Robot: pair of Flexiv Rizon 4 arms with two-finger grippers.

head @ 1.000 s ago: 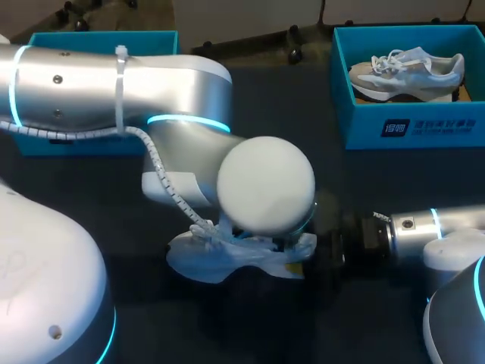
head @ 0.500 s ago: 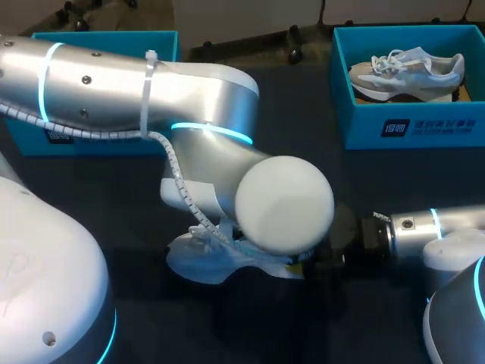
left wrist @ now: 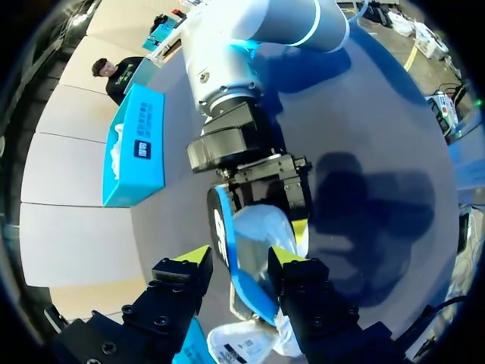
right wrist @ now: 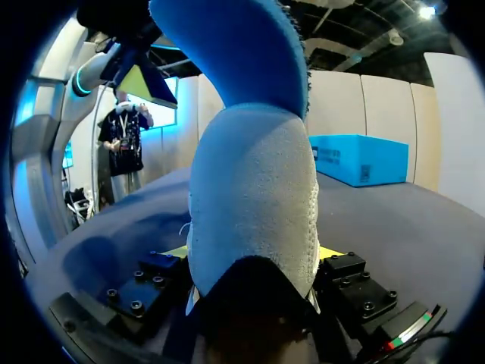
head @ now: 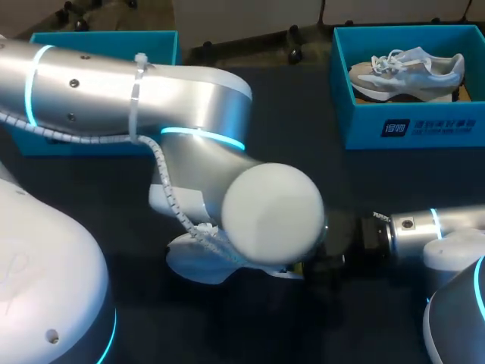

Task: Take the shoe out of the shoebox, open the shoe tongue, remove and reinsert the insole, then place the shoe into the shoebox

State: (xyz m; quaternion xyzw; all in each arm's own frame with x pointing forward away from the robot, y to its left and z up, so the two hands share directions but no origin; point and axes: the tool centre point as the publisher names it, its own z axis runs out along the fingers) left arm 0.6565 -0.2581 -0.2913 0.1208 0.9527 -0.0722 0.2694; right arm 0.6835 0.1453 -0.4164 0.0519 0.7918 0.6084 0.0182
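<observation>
Two teal cardboard shoeboxes stand at the back of the dark table (head: 288, 106); the left shoebox (head: 163, 42) is largely hidden behind the left arm (head: 151, 98); the right shoebox (head: 409, 125) holds a white-and-grey lace-up sneaker (head: 405, 70) lying lengthwise. Near the front, well apart from both boxes, sits the pale blue-white knit shoe (head: 198, 262); the left arm's rounded silver elbow hangs directly over it and blocks most of it from above. That arm stretches in from the left across the middle, then bends down toward the shoe; the right arm (head: 413, 227) comes in low from the right, almost level with the tabletop, its wrist aimed at the shoe. The right gripper (right wrist: 252, 254) clamps the shoe's heel, one yellow tip on each side. A bright blue foam insole (right wrist: 227, 53) rises bowed out of the shoe, just ahead of the left gripper (left wrist: 241, 256), which points down at it; whether that gripper actually pinches the insole I cannot tell.
</observation>
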